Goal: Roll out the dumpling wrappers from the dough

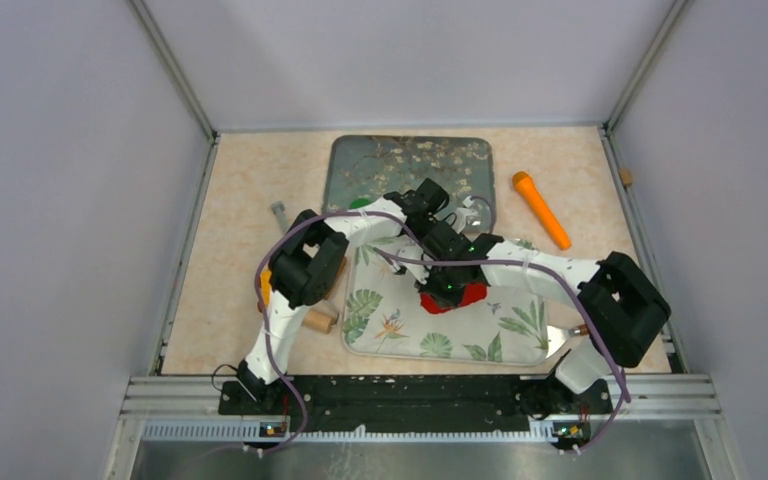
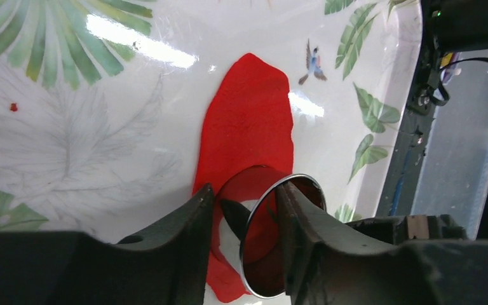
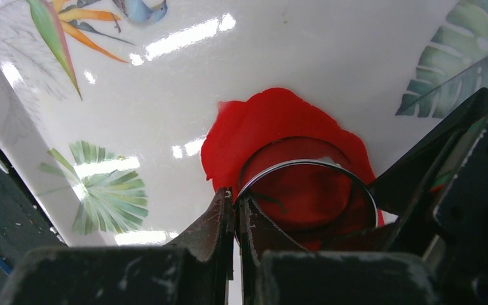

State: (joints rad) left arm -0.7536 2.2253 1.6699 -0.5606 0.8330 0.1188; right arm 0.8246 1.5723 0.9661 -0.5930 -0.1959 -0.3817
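Flattened red dough (image 2: pixel 248 127) lies on the leaf-print tray (image 2: pixel 89 146), with a metal ring cutter (image 3: pixel 305 163) standing on it. The right gripper (image 3: pixel 236 206) is pinched tight on the ring's wall — the left gripper (image 2: pixel 244 194) has its jaws parted astride the ring's edge, clamping nothing

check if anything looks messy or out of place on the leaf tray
Only small things. A stray red crumb lies on the leaf-print tray, well apart from the red dough sheet. The sheet's outline is uneven and lopsided rather than round. The ring cutter stands on the sheet. Nothing looks spilled or broken.
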